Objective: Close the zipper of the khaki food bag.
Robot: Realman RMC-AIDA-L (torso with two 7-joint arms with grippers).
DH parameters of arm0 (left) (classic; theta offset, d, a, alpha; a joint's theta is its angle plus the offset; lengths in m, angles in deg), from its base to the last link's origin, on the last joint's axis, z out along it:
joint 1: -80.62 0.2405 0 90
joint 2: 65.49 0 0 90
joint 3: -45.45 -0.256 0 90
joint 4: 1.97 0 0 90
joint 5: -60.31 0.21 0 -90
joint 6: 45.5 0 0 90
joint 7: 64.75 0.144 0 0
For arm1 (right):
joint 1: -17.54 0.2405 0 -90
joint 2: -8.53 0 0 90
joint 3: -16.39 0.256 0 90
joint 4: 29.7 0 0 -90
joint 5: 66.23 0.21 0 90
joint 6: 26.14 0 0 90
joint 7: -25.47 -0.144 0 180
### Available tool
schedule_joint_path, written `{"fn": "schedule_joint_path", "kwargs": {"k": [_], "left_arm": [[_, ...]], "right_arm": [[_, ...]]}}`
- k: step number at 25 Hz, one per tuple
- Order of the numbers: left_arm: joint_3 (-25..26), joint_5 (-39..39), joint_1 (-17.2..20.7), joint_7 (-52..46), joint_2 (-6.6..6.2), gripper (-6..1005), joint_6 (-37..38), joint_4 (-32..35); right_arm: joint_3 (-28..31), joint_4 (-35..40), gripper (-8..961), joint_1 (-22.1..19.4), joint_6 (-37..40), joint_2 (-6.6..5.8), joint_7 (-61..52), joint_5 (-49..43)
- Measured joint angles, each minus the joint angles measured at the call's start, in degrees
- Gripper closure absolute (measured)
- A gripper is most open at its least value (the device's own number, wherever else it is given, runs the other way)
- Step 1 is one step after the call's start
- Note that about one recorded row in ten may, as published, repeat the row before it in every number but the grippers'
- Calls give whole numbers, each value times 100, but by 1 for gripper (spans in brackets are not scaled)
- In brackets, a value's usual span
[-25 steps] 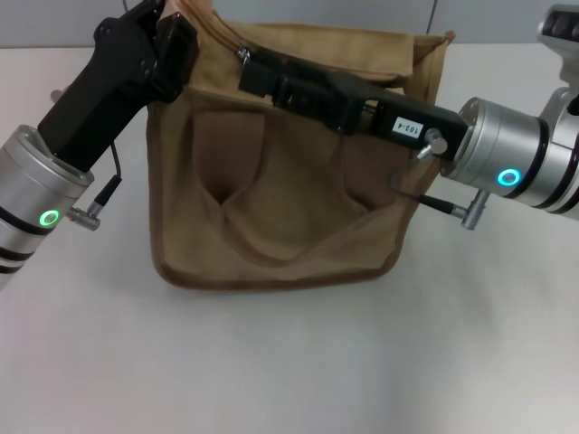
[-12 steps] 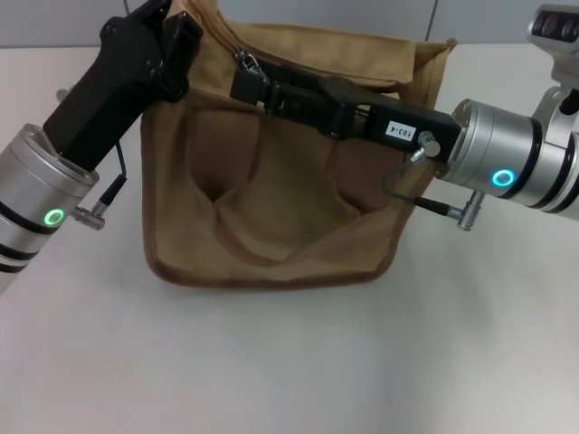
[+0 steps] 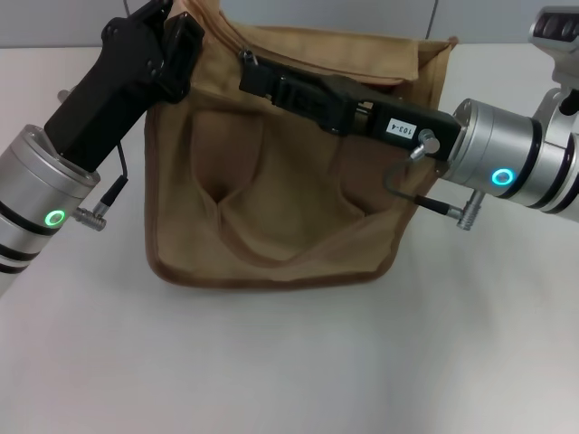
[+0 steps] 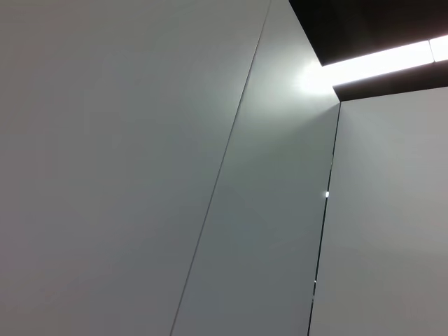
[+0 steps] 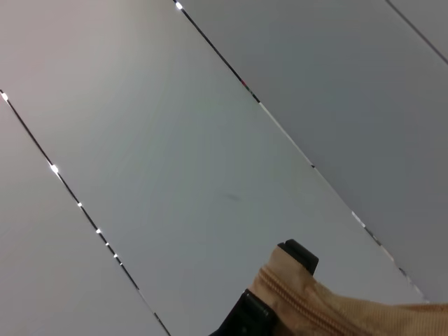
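Observation:
The khaki food bag (image 3: 271, 208) stands on the white table, its front pocket and a slack handle strap (image 3: 271, 244) facing me. My left gripper (image 3: 176, 45) is at the bag's top left corner, shut on the fabric edge there. My right gripper (image 3: 253, 77) reaches across the bag's top from the right. Its tip sits near the left end, at the small silver pull tab (image 3: 244, 57), and is closing on it. The right wrist view shows a stretch of tan zipper track (image 5: 308, 304) between two black fingertips (image 5: 297, 255). The left wrist view shows only wall and a bright ceiling light.
White table (image 3: 289, 362) lies all around the bag, with open surface in front of it. A grey panelled wall (image 5: 210, 140) stands behind. A thin cable (image 3: 425, 201) hangs from my right wrist beside the bag's right side.
My right gripper stayed in place at the bag's top, closing. The bag stayed about where it was. My left gripper barely moved.

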Motion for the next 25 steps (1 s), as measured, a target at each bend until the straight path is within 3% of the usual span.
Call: {"fn": "schedule_joint_path", "kwargs": {"k": [6, 14, 25], "left_arm": [[4, 2, 0, 0, 0, 922, 7, 0], [26, 3, 17, 0, 0, 916, 14, 0], [50, -61, 87, 0, -10, 908, 15, 25]], "right_arm": [[6, 0, 577, -11, 0, 0, -7, 0], [38, 44, 954, -88, -91, 0, 13, 3], [61, 442, 955, -707, -78, -24, -93, 4]]}}
